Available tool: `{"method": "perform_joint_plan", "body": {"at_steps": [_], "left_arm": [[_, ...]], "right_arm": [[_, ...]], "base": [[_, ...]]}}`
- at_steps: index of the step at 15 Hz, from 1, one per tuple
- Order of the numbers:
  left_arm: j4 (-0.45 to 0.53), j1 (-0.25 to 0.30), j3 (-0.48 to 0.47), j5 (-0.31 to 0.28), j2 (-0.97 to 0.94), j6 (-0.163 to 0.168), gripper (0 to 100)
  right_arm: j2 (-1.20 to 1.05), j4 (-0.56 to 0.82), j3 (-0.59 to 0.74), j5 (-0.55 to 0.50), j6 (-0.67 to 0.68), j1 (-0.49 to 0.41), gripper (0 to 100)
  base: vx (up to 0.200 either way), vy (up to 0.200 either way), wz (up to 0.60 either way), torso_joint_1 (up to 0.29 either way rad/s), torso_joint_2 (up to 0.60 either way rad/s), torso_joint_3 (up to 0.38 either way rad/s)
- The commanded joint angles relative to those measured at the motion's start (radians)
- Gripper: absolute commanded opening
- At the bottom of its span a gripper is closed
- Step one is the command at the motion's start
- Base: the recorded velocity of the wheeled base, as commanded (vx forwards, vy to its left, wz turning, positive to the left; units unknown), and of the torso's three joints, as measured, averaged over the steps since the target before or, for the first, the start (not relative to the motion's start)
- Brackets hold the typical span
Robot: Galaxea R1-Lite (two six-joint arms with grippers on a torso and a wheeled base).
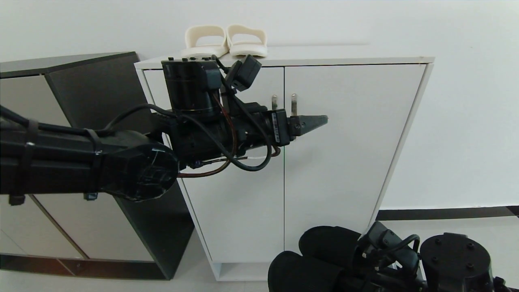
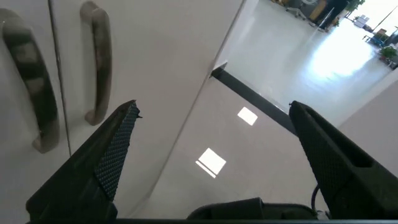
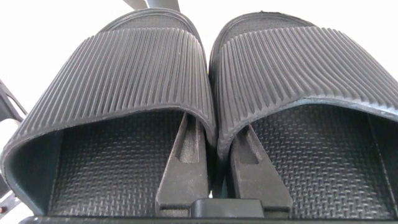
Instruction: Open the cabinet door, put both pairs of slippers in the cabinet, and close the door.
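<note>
The white cabinet [image 1: 336,162] stands with both doors shut. Its two metal handles [image 1: 293,104] sit side by side at the middle seam, and the left wrist view shows these handles [image 2: 98,62] close up. A cream pair of slippers [image 1: 225,39] rests on the cabinet top. My left gripper [image 1: 314,121] hovers in front of the right door, just right of the handles and apart from them; this left gripper [image 2: 214,109] is open. Low in front of the cabinet, my right gripper [image 3: 216,124] is shut on the black pair of slippers [image 1: 320,253], pinching the touching inner walls of the black slippers [image 3: 149,74].
A dark cabinet [image 1: 93,81] with glossy panels stands against the white cabinet's left side. A white wall with a black baseboard strip [image 1: 446,213] lies to the right, above open pale floor [image 2: 261,74].
</note>
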Motion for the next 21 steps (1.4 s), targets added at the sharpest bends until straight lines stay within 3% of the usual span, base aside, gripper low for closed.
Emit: {"method": "perform_joint_plan", "body": {"at_steps": [1, 4, 13, 14, 17, 21], "left_arm": [[0.0, 0.019, -0.02, 0.002, 0.028, 0.001, 100], [-0.014, 0.041, -0.058, 0.024, 0.068, 0.002, 100], [-0.002, 0.032, -0.178, 0.027, 0.185, 0.001, 100], [-0.002, 0.032, -0.178, 0.027, 0.186, 0.001, 0], [0.0, 0.021, -0.166, 0.027, 0.166, -0.004, 0], [-0.005, -0.037, -0.02, 0.032, 0.034, -0.005, 0]], "right_arm": [[0.01, 0.0, -0.001, 0.0, 0.0, 0.0, 0], [0.01, 0.0, -0.001, 0.0, 0.0, -0.001, 0], [0.042, -0.041, 0.013, 0.003, 0.0, -0.004, 0], [0.042, -0.041, 0.016, 0.004, 0.0, -0.004, 0], [0.038, -0.041, 0.036, 0.076, 0.002, -0.004, 0], [0.016, -0.071, 0.081, 0.144, -0.001, -0.012, 0]], "base": [[0.0, 0.0, 0.0, 0.0, 0.0, 0.0], [0.0, 0.0, 0.0, 0.0, 0.0, 0.0], [0.0, 0.0, 0.0, 0.0, 0.0, 0.0], [0.0, 0.0, 0.0, 0.0, 0.0, 0.0], [0.0, 0.0, 0.0, 0.0, 0.0, 0.0], [0.0, 0.0, 0.0, 0.0, 0.0, 0.0]]}}
